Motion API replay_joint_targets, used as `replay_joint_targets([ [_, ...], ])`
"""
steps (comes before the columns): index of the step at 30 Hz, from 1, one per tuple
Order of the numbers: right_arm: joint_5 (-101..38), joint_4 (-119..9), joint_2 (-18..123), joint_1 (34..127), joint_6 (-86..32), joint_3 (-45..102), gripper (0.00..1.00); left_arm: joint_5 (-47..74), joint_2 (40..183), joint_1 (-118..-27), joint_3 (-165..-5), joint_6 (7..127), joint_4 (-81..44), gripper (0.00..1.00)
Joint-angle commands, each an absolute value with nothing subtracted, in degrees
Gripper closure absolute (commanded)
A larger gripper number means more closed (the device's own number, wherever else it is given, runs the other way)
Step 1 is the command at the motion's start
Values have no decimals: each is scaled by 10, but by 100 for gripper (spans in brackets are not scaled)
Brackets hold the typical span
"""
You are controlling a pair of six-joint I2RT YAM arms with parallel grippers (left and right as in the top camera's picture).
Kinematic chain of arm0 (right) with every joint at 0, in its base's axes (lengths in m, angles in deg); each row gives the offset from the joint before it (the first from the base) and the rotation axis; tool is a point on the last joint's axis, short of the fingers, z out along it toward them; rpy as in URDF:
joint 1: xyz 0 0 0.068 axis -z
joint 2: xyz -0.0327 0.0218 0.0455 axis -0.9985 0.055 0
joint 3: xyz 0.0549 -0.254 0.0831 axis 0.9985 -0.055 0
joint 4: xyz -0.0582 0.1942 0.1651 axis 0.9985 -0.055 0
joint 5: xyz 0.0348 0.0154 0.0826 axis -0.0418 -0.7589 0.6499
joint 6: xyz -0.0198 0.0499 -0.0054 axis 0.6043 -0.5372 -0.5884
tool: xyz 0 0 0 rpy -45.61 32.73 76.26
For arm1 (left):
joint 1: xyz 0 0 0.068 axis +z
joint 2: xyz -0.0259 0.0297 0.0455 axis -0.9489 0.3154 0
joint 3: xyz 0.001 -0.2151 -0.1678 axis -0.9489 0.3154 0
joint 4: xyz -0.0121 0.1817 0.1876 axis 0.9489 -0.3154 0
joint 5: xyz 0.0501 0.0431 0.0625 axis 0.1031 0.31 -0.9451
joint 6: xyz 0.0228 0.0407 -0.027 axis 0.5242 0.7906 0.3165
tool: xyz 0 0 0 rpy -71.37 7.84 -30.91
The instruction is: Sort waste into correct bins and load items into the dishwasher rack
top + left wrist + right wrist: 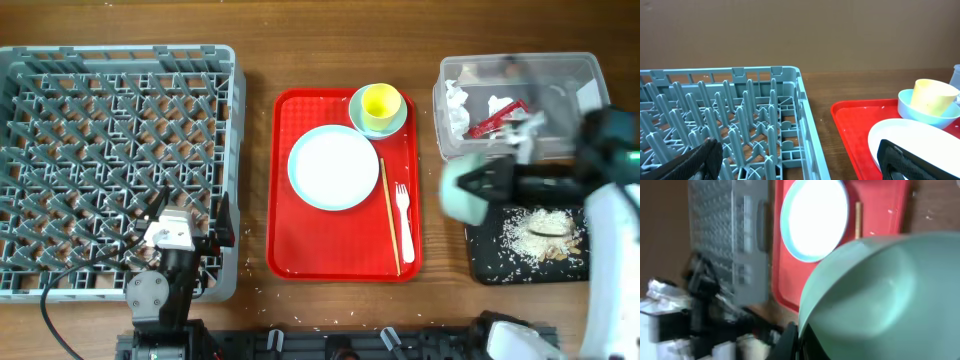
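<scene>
holding a pale green bowl (463, 192) by its rim, the right fingers (799, 339) are closed tight on it. the bowl hangs above the tabletop (300, 40), in the gap between the red tray (330, 250) and the black tray (500, 262), tipped on its side and blurred in the overhead view. rice scraps (530, 228) lie heaped on the black tray, and the red sachet wrapper (495, 118) and tissue (457, 108) sit inside the clear tub (590, 75), so the waste sorting looks largely done. the step in hand reads as moving this emptied bowl onto the red tray.

the left fingers (699, 159) are spread as wide as they go and hold nothing. they hover over the near right corner of the rack.

still on the red tray are the plate (333, 167), the yellow cup (381, 103) nested in a second bowl (358, 116), the chopstick (388, 215) and the fork (404, 215).

the next move probably calls for a short carry leftward over the red tray. then the bowl must be set down there, by the plate. the waiting left arm crowds the rack corner, but no handover or rack slot is needed for this.
</scene>
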State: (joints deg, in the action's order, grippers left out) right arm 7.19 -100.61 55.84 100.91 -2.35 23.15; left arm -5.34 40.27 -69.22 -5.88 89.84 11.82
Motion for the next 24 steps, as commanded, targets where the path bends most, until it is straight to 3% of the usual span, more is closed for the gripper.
replay_joint_targets([
  [1, -99, -934, 526, 818, -288, 231, 96, -50, 399, -694, -55, 907, 117, 0],
  [5, -260, -832, 544, 567, -509, 218, 96, -50, 399, -694, -55, 907, 117, 0],
  [10, -453, -772, 627, 367, -674, 213, 96, -50, 399, -694, -55, 907, 117, 0],
  [13, -496, -717, 703, 306, -719, 213, 96, -50, 399, -694, -55, 907, 117, 0],
  [19, -472, -644, 779, 298, -715, 213, 96, -50, 399, -694, -55, 907, 117, 0],
  [20, -470, -644, 778, 298, -715, 213, 89, -50, 399, -694, -55, 907, 117, 0],
  [22, -468, -648, 778, 299, -714, 213, 47, -50, 399, -694, -55, 907, 117, 0],
  [24, -455, -654, 776, 299, -714, 219, 39, -50, 399, -694, -55, 907, 117, 0],
])
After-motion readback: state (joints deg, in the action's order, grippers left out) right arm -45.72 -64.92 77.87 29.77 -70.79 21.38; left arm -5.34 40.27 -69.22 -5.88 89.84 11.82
